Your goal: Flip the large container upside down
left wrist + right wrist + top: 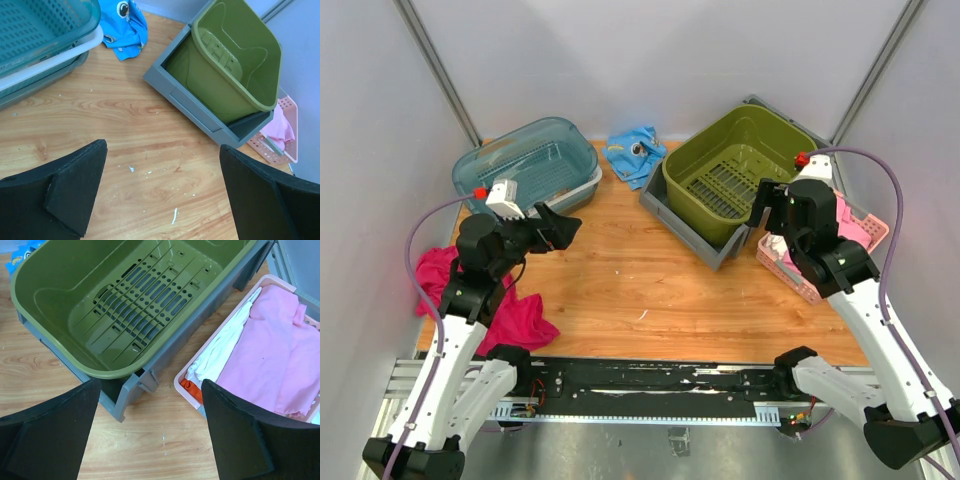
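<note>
The large container, an olive-green slotted tub (730,165), sits upright and tilted inside a grey tray (685,225) at the back right of the wooden table. In the left wrist view the tub (235,55) lies ahead to the right. The right wrist view looks down into the tub (130,305). My left gripper (560,225) hovers open over the table's left middle, well short of the tub, with bare wood between its fingers (75,195). My right gripper (765,205) is open just above the tub's near right corner and holds nothing.
A teal basket (525,165) stands at the back left, a blue cloth (635,152) between it and the tub. A pink basket (187,387) of clothes sits right of the grey tray (127,392). Magenta cloth (510,315) lies by the left arm.
</note>
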Robot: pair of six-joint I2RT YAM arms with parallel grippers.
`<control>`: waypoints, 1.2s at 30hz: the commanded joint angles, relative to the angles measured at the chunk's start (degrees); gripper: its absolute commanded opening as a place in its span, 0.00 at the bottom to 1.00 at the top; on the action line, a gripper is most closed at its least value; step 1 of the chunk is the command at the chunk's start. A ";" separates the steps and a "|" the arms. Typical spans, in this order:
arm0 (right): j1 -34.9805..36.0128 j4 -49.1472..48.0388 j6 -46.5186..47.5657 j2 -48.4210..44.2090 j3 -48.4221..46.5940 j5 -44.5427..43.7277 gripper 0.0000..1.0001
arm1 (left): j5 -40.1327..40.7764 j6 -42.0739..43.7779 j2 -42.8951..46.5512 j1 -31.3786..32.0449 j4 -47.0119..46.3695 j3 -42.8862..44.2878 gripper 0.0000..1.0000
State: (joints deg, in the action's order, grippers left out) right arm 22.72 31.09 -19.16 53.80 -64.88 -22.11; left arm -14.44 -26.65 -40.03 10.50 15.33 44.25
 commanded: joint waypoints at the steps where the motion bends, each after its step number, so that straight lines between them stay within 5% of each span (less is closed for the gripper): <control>1: -0.92 -2.18 -1.68 -1.04 1.36 -0.99 0.84 | 1.55 -0.25 0.70 -0.42 -2.24 -1.36 0.99; 15: -0.90 -3.68 -3.47 -2.95 5.35 0.74 0.84 | 9.87 -0.07 -2.77 -0.07 0.36 -1.32 0.99; 20: -0.92 -4.93 -3.88 -3.02 6.36 3.85 0.85 | 16.02 8.45 -17.36 0.18 13.32 11.43 0.99; 31: -0.92 -7.27 -2.93 -3.14 6.66 7.59 0.85 | 15.09 29.17 -38.82 0.22 13.70 30.81 0.99; 36: -0.91 -6.60 -3.36 -3.00 6.62 8.53 0.85 | 22.21 36.84 -48.23 0.22 16.42 37.12 0.99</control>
State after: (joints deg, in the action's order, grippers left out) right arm 22.72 25.34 -22.11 51.20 -58.41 -14.76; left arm 1.96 1.45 -83.33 10.68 28.58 78.83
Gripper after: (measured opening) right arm 0.849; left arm 0.991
